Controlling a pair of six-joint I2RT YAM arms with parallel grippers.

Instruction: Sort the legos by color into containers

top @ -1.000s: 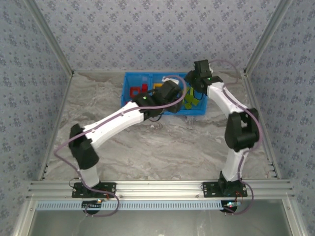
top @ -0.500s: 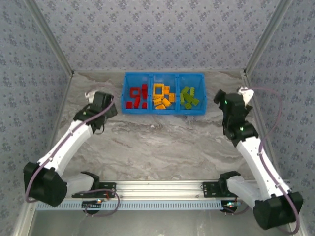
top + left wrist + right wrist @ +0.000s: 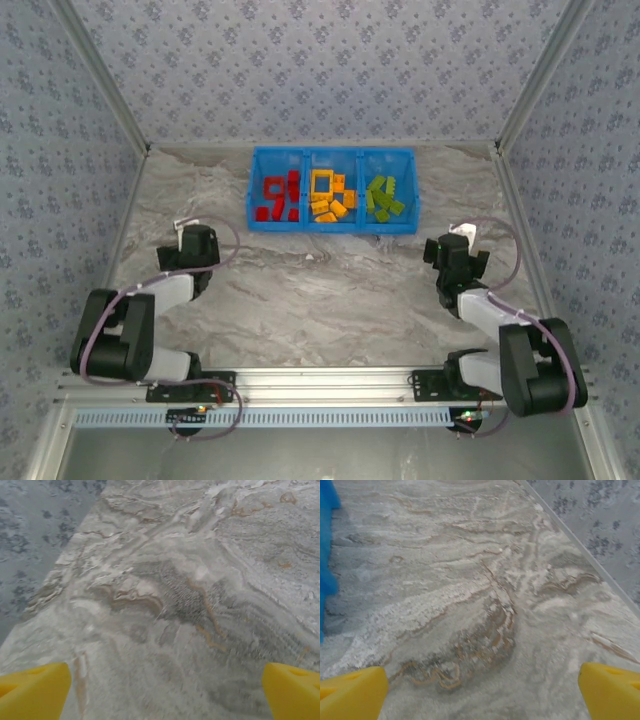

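Left pincer (image 3: 193, 243), right pincer (image 3: 452, 250) withdrawn from tray (image 3: 300, 226) toward near edge; arms folded.

Grey-and-cream veined marble desk (image 3: 330, 300) under the left hand (image 3: 190, 243) and the right hand (image 3: 452, 250), blue-grey floral-print walls (image 3: 320, 70) beyond and outward of both, pale metal corner posts (image 3: 100, 75), aluminium rail (image 3: 320, 380) behind them, soft even light

Top view: bright, even, diffuse light; no glare, shadows on marble table (image 3: 330, 290) faint & soft. Blue tray (image 3: 330, 229) colours vivid, detail sharp. Frame lines lean outward twd the edges. Wrist views: softer overall, stone veins smeared in places. Left fingertips (image 3: 32, 692) & right fingertips (image 3: 350, 692) out of focus, fuzzy edges.
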